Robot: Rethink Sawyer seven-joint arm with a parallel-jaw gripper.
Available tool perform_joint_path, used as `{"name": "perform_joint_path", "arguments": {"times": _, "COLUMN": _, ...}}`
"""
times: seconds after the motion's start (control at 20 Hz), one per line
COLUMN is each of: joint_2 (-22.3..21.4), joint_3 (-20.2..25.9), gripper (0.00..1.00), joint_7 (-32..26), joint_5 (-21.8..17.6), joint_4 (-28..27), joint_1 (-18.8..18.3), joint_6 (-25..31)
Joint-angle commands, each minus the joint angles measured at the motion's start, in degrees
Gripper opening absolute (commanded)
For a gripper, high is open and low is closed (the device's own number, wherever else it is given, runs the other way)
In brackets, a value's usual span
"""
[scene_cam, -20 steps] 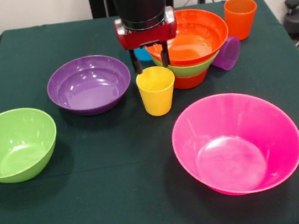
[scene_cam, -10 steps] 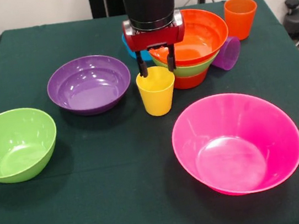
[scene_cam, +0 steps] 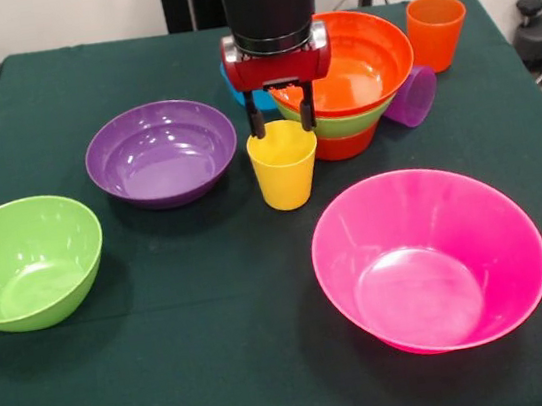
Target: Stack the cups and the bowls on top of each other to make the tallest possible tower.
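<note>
We see the gripper (scene_cam: 281, 123), its fingers spread, just above the smooth tapered yellow plastic cup's (scene_cam: 285, 173) rim.

cup (scene_cam: 284, 165) right of bowl (scene_cam: 161, 153), nested bowls (scene_cam: 341, 92) behind

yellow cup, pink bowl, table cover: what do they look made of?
Yellow cup: looks like smooth plastic with a soft sheen, seamless tapered wall, even colour.
Pink bowl: likely glossy plastic; bright highlights on its inner base, and the thin rim seems slightly translucent.
Table cover: looks like dark green matte cloth, no reflections; the weave can't be made out.
</note>
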Motion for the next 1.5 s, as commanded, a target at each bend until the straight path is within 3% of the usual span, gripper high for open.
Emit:
{"name": "perform_joint_path", "arguments": {"times": 0.05, "joint_2": 1.7, "joint_3": 1.3, "gripper": 1.00, "joint_7": 9.7, "joint_5": -0.6, "joint_4": 7.5, "joint_1": 1.1, "joint_6": -5.9}}
{"name": "perform_joint_path", "arguments": {"times": 0.6, "joint_2": 1.6, "joint_3": 0.8, "gripper": 1.00, "joint_7": 11.5, "joint_5": -1.4, "joint_4": 10.9, "joint_1": 1.6, "joint_6": -9.7}}
{"name": "perform_joint_path", "arguments": {"times": 0.95, "joint_2": 5.4, "joint_3": 0.7, "gripper": 1.00, "joint_7": 10.3, "joint_5": 0.0, "joint_4": 3.4, "joint_1": 3.0, "joint_6": -4.8}}
{"name": "perform_joint_path", "arguments": {"times": 1.5, "joint_2": 6.8, "joint_3": 1.5, "gripper": 1.00, "joint_7": 9.3, "joint_5": 3.5, "joint_4": -7.2, "joint_1": 4.2, "joint_6": 6.3}}
